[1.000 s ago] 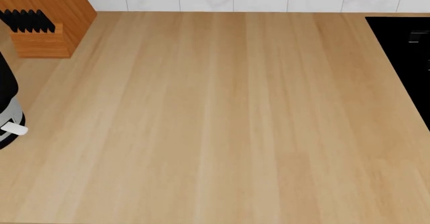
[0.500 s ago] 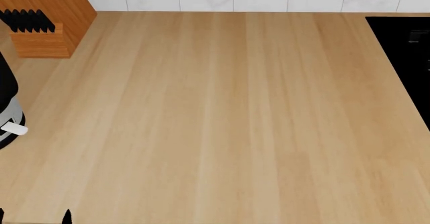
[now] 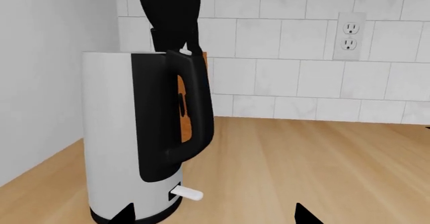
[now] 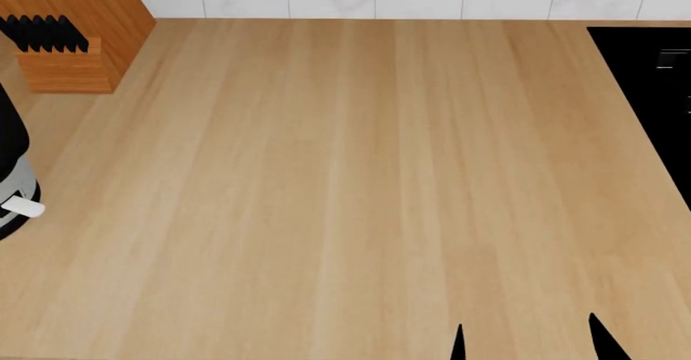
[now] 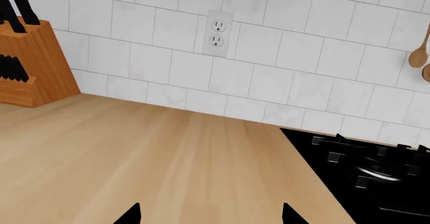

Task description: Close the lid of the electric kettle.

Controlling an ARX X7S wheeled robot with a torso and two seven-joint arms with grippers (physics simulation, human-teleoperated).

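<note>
1. Electric kettle [image 3: 134,138] stands at counter's [image 4: 357,182] 9 o'clock edge in head view, handle toward left camera
2. Lid [image 3: 169,13] stands upright, open, hinged above handle, so needs pushing down
3. Left gripper [image 3: 211,215] spread wide, empty, low facing kettle
4. Right gripper [image 4: 526,340] wide, empty, at 6 o'clock, well apart from the kettle, likely idle

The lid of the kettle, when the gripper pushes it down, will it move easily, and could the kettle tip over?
The lid stands upright, joined at the handle's top, so it would probably swing down as one stiff piece. The electric kettle is tall on a narrow base, so a sideways push near the top might tip or slide it. Pressing downward seems safer.
</note>
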